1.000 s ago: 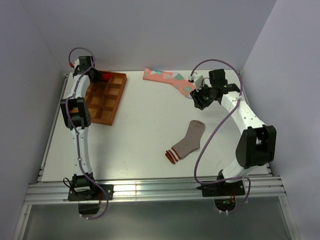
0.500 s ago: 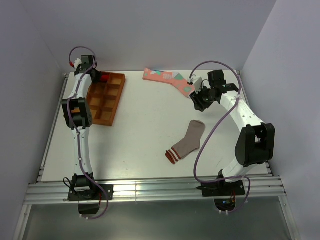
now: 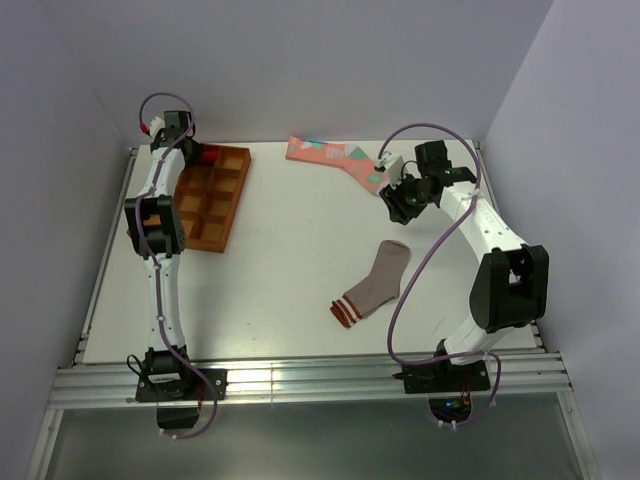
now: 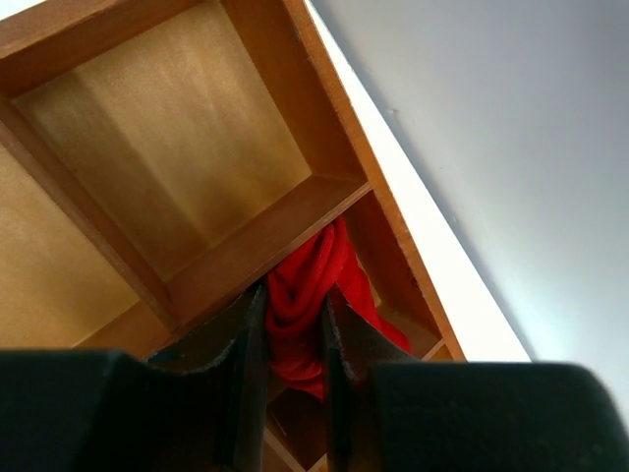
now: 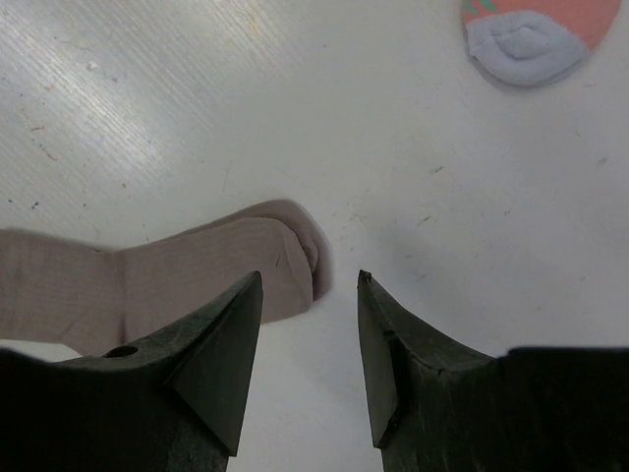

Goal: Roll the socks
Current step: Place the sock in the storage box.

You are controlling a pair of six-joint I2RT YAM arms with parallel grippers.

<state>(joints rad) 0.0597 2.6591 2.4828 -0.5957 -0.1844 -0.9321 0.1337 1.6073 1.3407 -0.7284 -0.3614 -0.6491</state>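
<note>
A rolled-up red sock [image 4: 313, 285] sits between the fingers of my left gripper [image 4: 293, 295], which is shut on it over a back compartment of the wooden tray [image 4: 246, 236]. From above, that gripper [image 3: 200, 154] is at the tray's far end, with a bit of the red sock [image 3: 210, 154] showing. My right gripper [image 5: 310, 277] is open above bare table, holding nothing. The grey-brown sock [image 5: 177, 280] lies flat with its toe just past the left finger. Overhead, the right gripper [image 3: 392, 205] hovers between the salmon-pink sock [image 3: 335, 158] and the grey-brown sock [image 3: 375, 285].
The wooden tray [image 3: 215, 205] with several compartments lies at the back left of the white table [image 3: 280, 270]. The pink sock's pale toe [image 5: 526, 44] shows at the top right of the right wrist view. Walls close in the back and both sides.
The right gripper has barely moved. The left arm and red sock have stayed in place.
</note>
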